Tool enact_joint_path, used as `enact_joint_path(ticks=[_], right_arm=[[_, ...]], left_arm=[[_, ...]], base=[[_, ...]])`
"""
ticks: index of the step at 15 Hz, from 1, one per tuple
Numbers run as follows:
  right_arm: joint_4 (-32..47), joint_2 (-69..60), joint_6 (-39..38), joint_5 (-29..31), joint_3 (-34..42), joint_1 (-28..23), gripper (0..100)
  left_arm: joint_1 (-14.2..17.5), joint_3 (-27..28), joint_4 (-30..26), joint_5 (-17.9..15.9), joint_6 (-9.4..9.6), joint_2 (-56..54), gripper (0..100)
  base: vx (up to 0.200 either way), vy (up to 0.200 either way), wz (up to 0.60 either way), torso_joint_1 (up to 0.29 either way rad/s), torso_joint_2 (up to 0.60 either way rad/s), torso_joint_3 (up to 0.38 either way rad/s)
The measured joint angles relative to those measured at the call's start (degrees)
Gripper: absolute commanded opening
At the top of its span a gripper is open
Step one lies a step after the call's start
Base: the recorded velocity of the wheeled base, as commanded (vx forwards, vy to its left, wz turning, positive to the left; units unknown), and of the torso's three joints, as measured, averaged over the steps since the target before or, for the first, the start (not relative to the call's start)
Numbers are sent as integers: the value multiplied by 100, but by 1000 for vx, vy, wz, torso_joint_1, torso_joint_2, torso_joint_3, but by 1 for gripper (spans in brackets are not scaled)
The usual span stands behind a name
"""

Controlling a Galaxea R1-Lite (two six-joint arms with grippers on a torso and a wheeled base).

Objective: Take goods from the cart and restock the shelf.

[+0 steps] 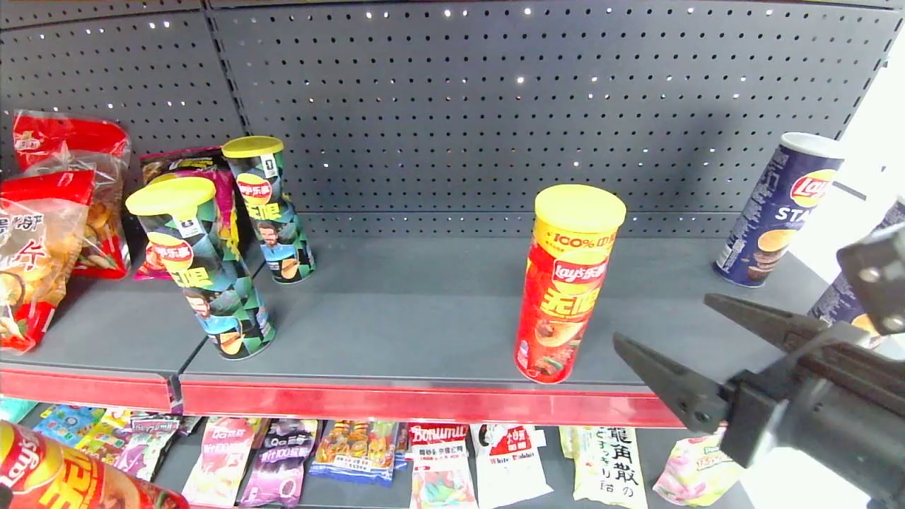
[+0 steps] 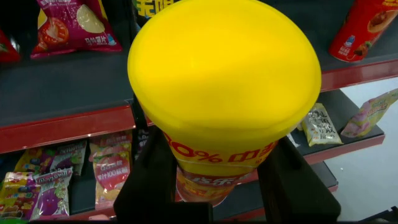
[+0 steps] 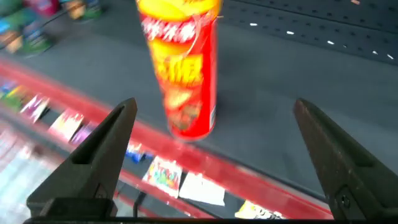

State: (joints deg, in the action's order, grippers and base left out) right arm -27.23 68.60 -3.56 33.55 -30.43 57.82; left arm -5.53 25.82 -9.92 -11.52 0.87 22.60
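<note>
A red chip can with a yellow lid (image 1: 565, 283) stands upright near the front edge of the grey shelf (image 1: 424, 318). My right gripper (image 1: 661, 322) hangs open just to its right and slightly in front, with nothing between the fingers. In the right wrist view the same can (image 3: 183, 68) stands beyond the spread right gripper (image 3: 214, 106). A second red can with a yellow lid (image 2: 224, 81) is held by my left gripper (image 2: 217, 186), its fingers (image 2: 149, 180) pressed against both sides. That held can (image 1: 63, 474) shows at the bottom left, below shelf level.
Two green-and-black cans (image 1: 205, 276) (image 1: 272, 208) stand at the shelf's left, beside snack bags (image 1: 49, 212). Blue cans (image 1: 778, 208) (image 1: 848, 297) stand at the right end. Bare shelf lies between the green cans and the red one. The lower shelf holds several bags (image 1: 438, 466).
</note>
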Motion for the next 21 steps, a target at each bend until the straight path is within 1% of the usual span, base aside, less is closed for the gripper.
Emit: enact_joint_path(ticks=[1,2,3,5,8,9,10,11,13,15,16,18,20,21], right_arm=[[138,-357,244,-455,171,-99,100],[360,-746,533,-1064,321,-322,100],[679,-1107,788,-1607,430,-663,100],[1712,-1868,1190,-2408,522,-1655,100],[3298,-2838,1223,-2792,341,-3310,100],[3673,-3200,1136,-2829,289,-3856,100],[3963,-3544,1069,-2855,279,-4234,100],[4228,-3966,1020,-2877,315,-4575,100],[4590,-4854,990,-2884,518,-4940,100],[5016,-5628,935,-2701,761,-5174,100],[5110,-5865,889,-2545,846,-5244,100],[5132,-6140,736,-2482,1017,-5297,100],[5093,-6256,464,-2350,1354,-5327,100],[4943,-6290,443,-2324,1554,-5333,100]], left_arm=[[0,0,2,0,2,27,0],[-2,4,11,0,6,51,0],[-2,6,16,0,4,63,0],[-6,11,21,-16,9,83,0],[-17,61,40,-257,13,149,0],[-20,105,45,-375,72,188,0],[-24,133,46,-486,132,223,0],[-28,177,45,-692,180,269,0],[-27,380,46,-1101,202,424,0],[-27,789,51,-1341,200,691,0],[-24,996,46,-1426,197,846,0],[-27,1296,49,-1549,197,1126,0],[-28,1379,45,-1618,195,1270,0],[-30,1392,43,-1623,173,1318,0]], base=[[0,0,0,0,0,0],[0,0,0,0,0,0],[0,0,0,0,0,0],[0,0,0,0,0,0],[0,0,0,0,0,0],[0,0,0,0,0,0],[0,0,0,0,0,0],[0,0,0,0,0,0],[0,0,0,0,0,0],[0,0,0,0,0,0],[0,0,0,0,0,0],[0,0,0,0,0,0],[0,0,0,0,0,0],[0,0,0,0,0,0]])
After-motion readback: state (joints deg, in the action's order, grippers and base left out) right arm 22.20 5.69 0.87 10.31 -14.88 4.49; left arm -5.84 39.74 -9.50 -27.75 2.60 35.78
